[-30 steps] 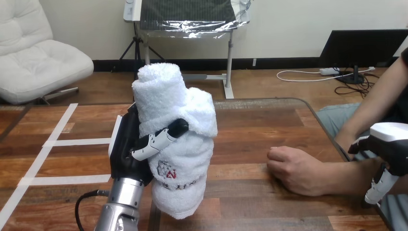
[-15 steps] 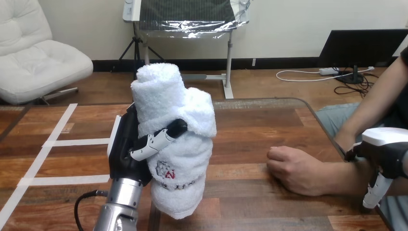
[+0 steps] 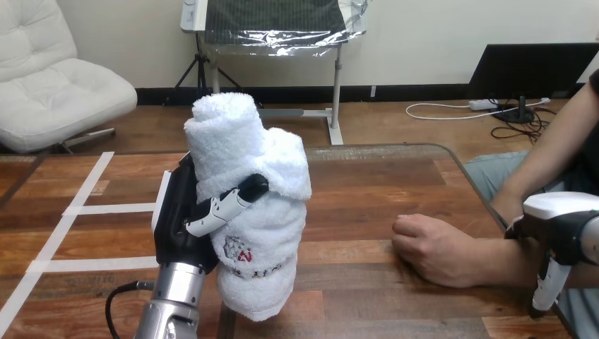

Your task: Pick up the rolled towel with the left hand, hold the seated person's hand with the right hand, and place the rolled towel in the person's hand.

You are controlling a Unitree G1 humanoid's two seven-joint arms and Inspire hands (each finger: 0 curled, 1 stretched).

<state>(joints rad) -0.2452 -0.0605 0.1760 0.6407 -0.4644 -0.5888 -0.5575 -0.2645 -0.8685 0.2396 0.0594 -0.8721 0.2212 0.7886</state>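
Now the left hand (image 3: 182, 227) has its thumb and fingers wrapped round the rolled towel (image 3: 244, 159); the towel stands up tall in the air above the table (image 3: 374, 176), and it has slid a little to the view's left since a moment ago; it is no closer to the person.

Over at the right edge the right hand (image 3: 565, 227) has come in and down a bit; it sits just beside the person's arm, near the wrist; I cannot tell if it is open or closed, or if it touches the arm at all.

The person's hand (image 3: 432, 248) rests on the table, curled in a loose fist with the back up; it has not moved.

So I think the pick-up is done, and the robot is busy reaching for the person's hand; the towel waits well apart from it; the fist may need to turn over and open before the towel can go in.
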